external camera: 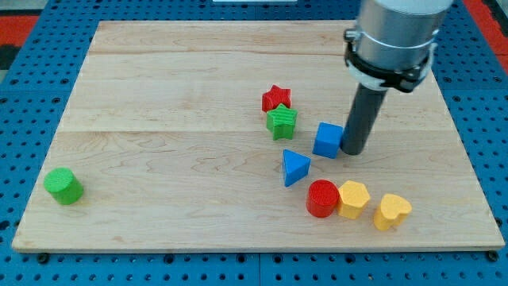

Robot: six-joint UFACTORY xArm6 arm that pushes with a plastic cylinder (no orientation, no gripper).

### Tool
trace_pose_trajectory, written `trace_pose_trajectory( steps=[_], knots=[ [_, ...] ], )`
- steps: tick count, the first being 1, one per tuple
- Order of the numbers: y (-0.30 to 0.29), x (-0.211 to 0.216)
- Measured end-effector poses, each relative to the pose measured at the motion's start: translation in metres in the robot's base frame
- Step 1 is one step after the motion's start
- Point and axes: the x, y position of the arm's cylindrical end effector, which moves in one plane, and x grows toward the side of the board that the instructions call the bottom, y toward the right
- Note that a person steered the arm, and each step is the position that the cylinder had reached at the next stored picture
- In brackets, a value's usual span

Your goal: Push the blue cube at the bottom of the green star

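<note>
The blue cube (327, 140) lies right of centre on the wooden board. The green star (281, 121) sits to its left and slightly higher, with a small gap between them. My tip (352, 150) rests on the board against the cube's right side. The dark rod rises from it to the grey arm at the view's top right.
A red star (276, 98) touches the green star from above. A blue triangle (295, 167) lies below the cube. A red cylinder (322, 198), a yellow hexagon (354, 199) and a yellow heart (391, 211) line up at lower right. A green cylinder (63, 186) sits far left.
</note>
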Motion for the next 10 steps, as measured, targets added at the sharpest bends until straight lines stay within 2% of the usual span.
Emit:
trace_pose_trajectory(
  steps=[3,4,6,7,8,10],
  knots=[
    [-0.071,0.016],
    [-0.072,0.015],
    [-0.127,0.054],
    [-0.184,0.051],
    [-0.166,0.008],
    [-0.16,-0.019]
  ],
)
